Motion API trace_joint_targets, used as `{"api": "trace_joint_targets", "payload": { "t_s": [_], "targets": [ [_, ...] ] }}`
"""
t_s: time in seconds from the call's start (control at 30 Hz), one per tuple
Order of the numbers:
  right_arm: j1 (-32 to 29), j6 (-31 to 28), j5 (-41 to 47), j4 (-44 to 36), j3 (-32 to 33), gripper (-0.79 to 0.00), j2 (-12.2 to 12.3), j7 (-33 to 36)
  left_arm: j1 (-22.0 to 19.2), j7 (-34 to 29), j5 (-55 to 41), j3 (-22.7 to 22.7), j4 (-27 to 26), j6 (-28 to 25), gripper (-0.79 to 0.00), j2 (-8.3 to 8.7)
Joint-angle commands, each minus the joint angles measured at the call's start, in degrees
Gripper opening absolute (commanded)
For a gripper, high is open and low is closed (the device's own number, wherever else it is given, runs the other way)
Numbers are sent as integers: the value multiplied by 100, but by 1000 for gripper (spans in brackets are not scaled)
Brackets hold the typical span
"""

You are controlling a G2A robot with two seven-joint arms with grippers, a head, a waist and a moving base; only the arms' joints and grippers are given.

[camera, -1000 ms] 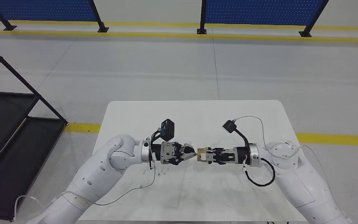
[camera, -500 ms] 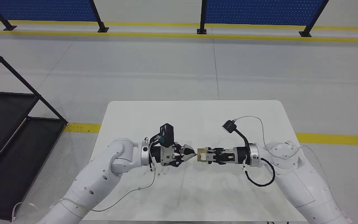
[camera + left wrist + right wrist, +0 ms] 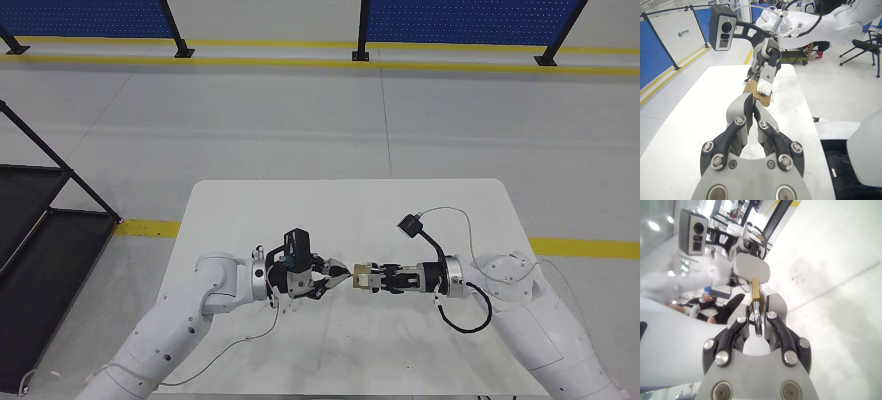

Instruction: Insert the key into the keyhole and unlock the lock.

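A brass padlock hangs in the air over the white table, with my right gripper shut on its body. In the right wrist view the brass body sits between that gripper's fingers, the silver shackle pointing back toward the wrist. My left gripper is shut on a thin key, seen edge-on between the dark pads. The key's tip meets the padlock's end face; how deep it sits is hidden. The two grippers face each other tip to tip.
A black rack stands on the floor left of the table. Blue barrier panels line the far side of the room. Table edges lie well away from both grippers on all sides.
The left wrist has rolled and its camera has swung up over the gripper, the elbow shifting inward. Both gripper tips stay at the padlock. The right arm has not moved.
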Motion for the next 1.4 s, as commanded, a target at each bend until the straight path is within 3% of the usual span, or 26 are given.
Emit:
{"api": "trace_joint_targets", "payload": {
  "t_s": [0.0, 0.7, 1.37],
  "targets": [
    [0, 0, 0, 0, 0, -785, 0, 0, 35, 92, 147, 2, 3, 26, -785, 0],
    [0, 0, 0, 0, 0, -785, 0, 0, 164, 842, 1304, 1, -81, 337, -785, -5],
    [0, 0, 0, 0, 0, -785, 0, 0, 390, 1038, 1902, -92, -373, 579, -785, 34]
  ]
}}
